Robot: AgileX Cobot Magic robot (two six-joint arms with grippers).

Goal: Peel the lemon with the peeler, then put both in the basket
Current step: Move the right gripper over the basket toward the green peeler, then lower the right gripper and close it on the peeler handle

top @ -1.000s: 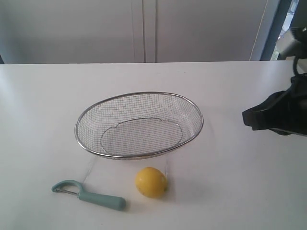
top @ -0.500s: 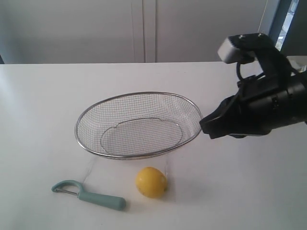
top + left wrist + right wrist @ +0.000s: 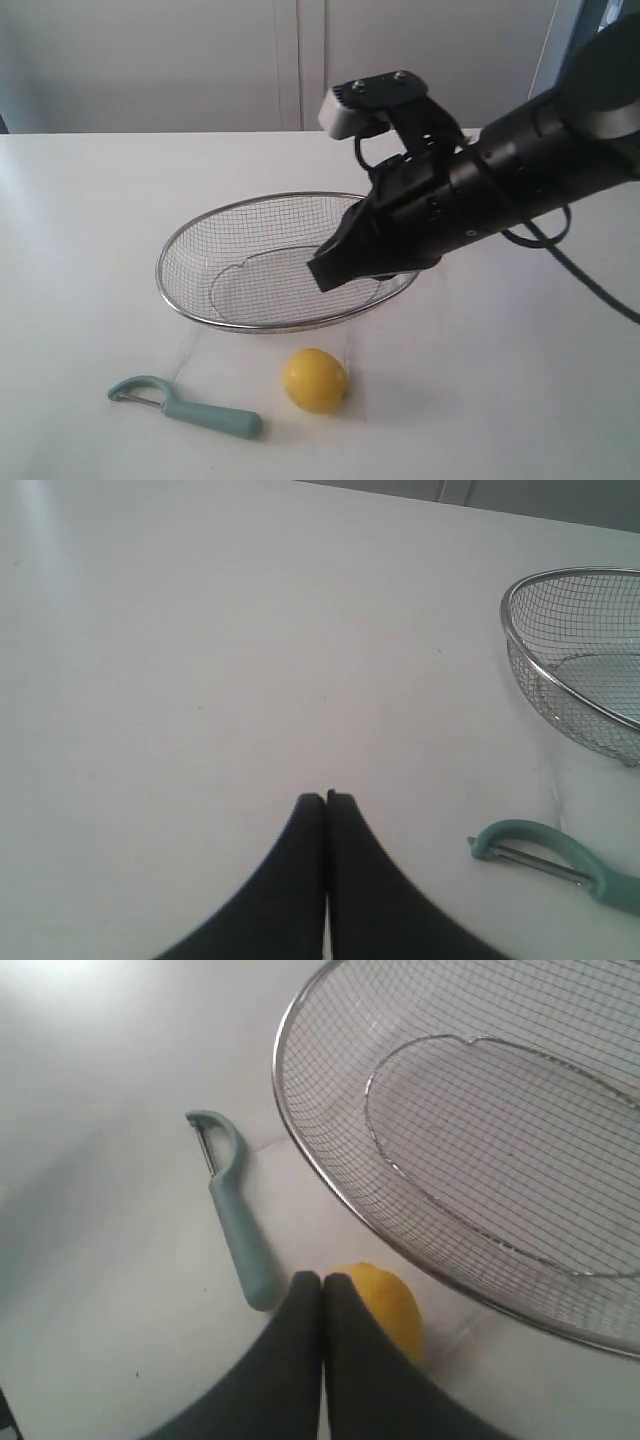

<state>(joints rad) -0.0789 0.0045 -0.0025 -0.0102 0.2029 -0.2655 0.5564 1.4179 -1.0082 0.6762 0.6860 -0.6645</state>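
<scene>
A bright yellow lemon rests on the white table just in front of the wire-mesh basket. The pale teal peeler lies to its left, hooked head pointing left. My right gripper is shut and empty, hovering over the basket's front right part, above and behind the lemon. In the right wrist view the shut right gripper partly hides the lemon, with the peeler and basket beyond. The left gripper is shut, empty, over bare table, away from the peeler head and basket.
The white table extends on all sides of the basket. A grey wall with panel seams stands behind the table's far edge. The right arm's black body and cable stretch across the right side.
The right arm has swung in from the right edge leftward, its shut gripper now over the basket's front right. Lemon, peeler and basket have not moved.
</scene>
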